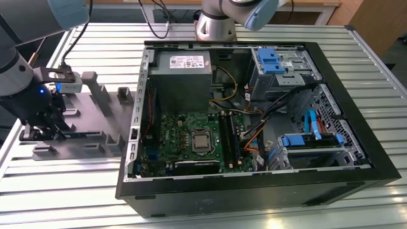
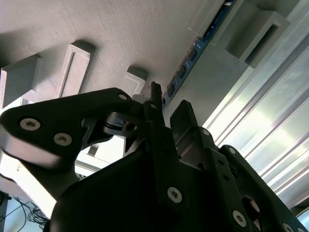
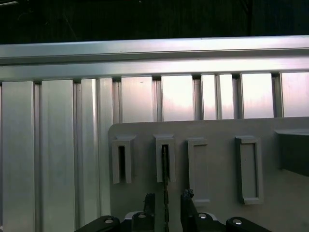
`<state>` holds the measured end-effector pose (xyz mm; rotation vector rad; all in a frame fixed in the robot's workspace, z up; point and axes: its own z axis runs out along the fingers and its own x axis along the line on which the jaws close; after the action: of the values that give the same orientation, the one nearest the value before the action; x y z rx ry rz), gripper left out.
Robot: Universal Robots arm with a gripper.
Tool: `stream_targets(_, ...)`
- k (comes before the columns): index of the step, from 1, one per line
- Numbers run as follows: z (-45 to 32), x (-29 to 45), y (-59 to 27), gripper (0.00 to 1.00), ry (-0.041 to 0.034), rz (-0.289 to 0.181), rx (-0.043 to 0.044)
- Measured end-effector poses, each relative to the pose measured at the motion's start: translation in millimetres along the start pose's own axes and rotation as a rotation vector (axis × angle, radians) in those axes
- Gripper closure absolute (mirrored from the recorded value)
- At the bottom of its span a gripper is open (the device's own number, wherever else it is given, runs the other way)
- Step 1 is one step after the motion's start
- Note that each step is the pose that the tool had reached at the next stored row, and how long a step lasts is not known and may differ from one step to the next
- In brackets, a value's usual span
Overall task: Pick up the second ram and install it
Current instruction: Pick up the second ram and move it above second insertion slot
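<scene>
Black bolted-link gripper [image 3: 166,199] open astride the long, thin blue circuit-board second ram [image 2: 187,59].

Its two fingers stand parted, one on each side of the ram, with a gap visible on both sides in the first wrist view, and nothing is clamped. The ram carries a row of dark chips and stands on edge, its long axis lying flat along a matte grey, finely textured holder plate [image 3: 217,129] with raised rectangular pockets. Beneath the plate is a ribbed aluminium slat table [image 1: 64,183]. Farther off, at the exterior view's right, lies an open black metal computer case [image 1: 254,193].
</scene>
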<state>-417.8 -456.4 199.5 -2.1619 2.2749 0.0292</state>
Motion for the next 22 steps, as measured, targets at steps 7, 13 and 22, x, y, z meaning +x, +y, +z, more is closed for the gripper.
stream_targets(7,1.7,-0.1,-0.3,0.70,-0.0001,0.000,0.0002)
stream_targets(13,5.0,-0.1,-2.3,0.70,0.0000,0.000,0.0001)
stream_targets(22,8.7,0.0,-3.0,0.70,0.0001,0.000,-0.0001)
